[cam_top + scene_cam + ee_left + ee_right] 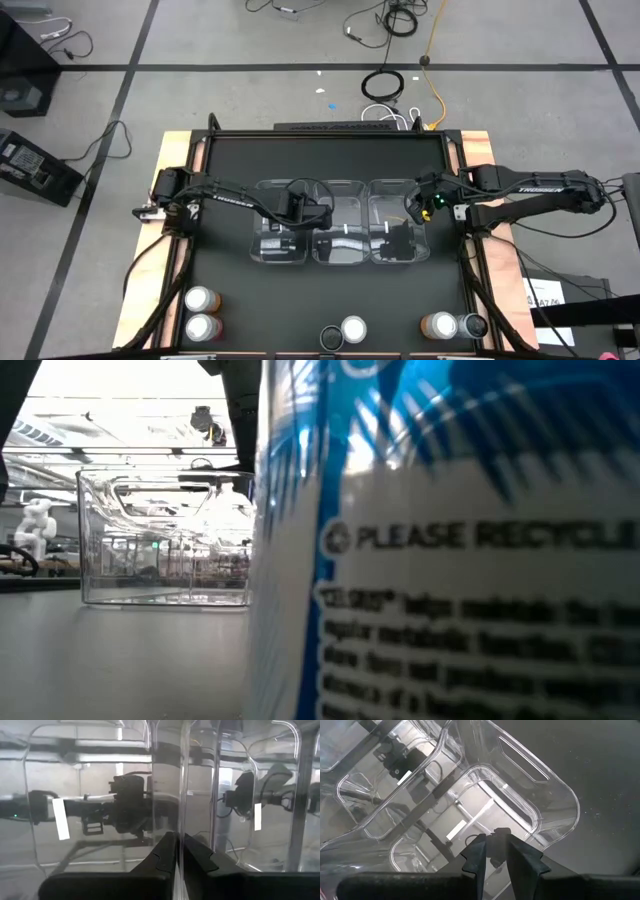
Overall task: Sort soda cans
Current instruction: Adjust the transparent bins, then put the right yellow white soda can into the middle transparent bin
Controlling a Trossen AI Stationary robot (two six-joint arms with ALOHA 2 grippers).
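Six soda cans stand upright along the table's near edge: an orange one and a pink one [201, 298] [201, 326] at the left, a silver-topped one [353, 328] beside a dark one [330, 338] in the middle, and an orange one [437, 325] next to a dark one [471, 325] at the right. No gripper is near them. Three clear bins stand side by side mid-table. My left gripper [300, 212] [180, 842] is shut where the left bin [275, 245] meets the middle bin [338, 250]. My right gripper [416, 197] [494, 840] is slightly open at the right bin [385, 200]. My left gripper pinches an upright clear bin wall [181, 820] between its two fingers, one on each side, at the seam of the left and middle bins; which bin's wall it is, I cannot tell. The bins rest on the table. My right gripper has its fingertips just above the right bin's clear rim [496, 831], coming down from above on a slant. The bin's floor rests on the table.
In the low view a blue-and-white can [450, 560] stands right before the camera and hides most of the table; a clear bin [165, 540] shows to its left. Bare black table [250, 300] lies between the bins and the cans. Cables run over the floor beyond.
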